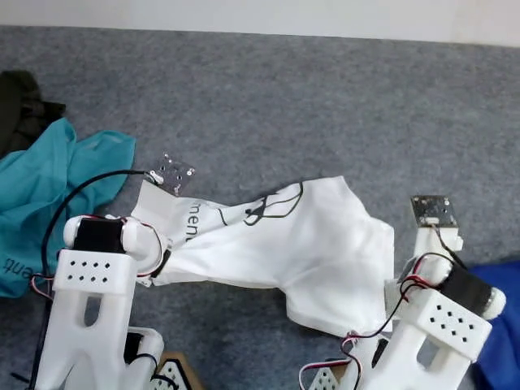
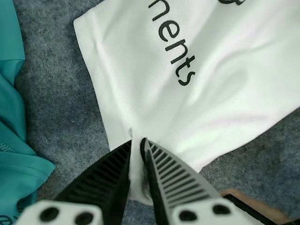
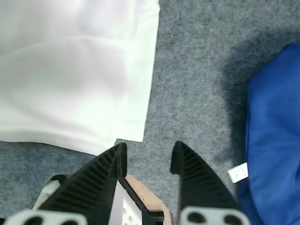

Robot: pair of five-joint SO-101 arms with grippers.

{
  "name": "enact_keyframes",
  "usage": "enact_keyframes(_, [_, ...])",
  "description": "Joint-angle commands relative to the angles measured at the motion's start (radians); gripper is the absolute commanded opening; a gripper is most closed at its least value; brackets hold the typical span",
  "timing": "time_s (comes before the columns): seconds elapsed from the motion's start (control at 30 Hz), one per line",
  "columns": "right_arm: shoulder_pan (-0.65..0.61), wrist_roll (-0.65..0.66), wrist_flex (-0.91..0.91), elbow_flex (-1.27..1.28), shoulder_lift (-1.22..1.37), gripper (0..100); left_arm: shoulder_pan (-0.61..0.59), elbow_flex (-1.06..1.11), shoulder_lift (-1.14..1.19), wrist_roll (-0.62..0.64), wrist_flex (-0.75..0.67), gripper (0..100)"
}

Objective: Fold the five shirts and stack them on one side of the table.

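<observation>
A white shirt (image 1: 301, 244) with black print lies crumpled across the middle of the grey carpeted table. My left gripper (image 2: 137, 142) is shut on the white shirt (image 2: 187, 79), pinching a fold of its edge near the printed letters. In the high view the left arm (image 1: 93, 268) stands at the shirt's left end. My right gripper (image 3: 147, 150) hangs open over bare carpet just off a corner of the white shirt (image 3: 75, 70), touching nothing. The right arm (image 1: 443, 313) stands at the shirt's right side.
A teal shirt (image 1: 49, 195) lies bunched at the left edge, seen too in the left wrist view (image 2: 14, 154), with a dark garment (image 1: 20, 101) behind it. A blue shirt (image 1: 500, 325) lies at the right edge, close to my right gripper (image 3: 274, 131).
</observation>
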Motion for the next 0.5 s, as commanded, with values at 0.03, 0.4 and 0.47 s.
enact_keyframes(0.03, [-0.068, -0.061, -0.013, -0.065, -0.012, 7.3, -0.004, 0.036, -0.025, -0.006, 0.000, 1])
enact_keyframes(0.4, [-0.065, -0.055, -0.005, -0.068, -0.012, 5.7, -0.004, -0.036, -0.024, -0.002, -0.055, 25])
enact_keyframes(0.47, [-0.065, -0.055, -0.005, -0.067, -0.012, 5.7, -0.002, -0.038, -0.025, -0.002, -0.071, 37])
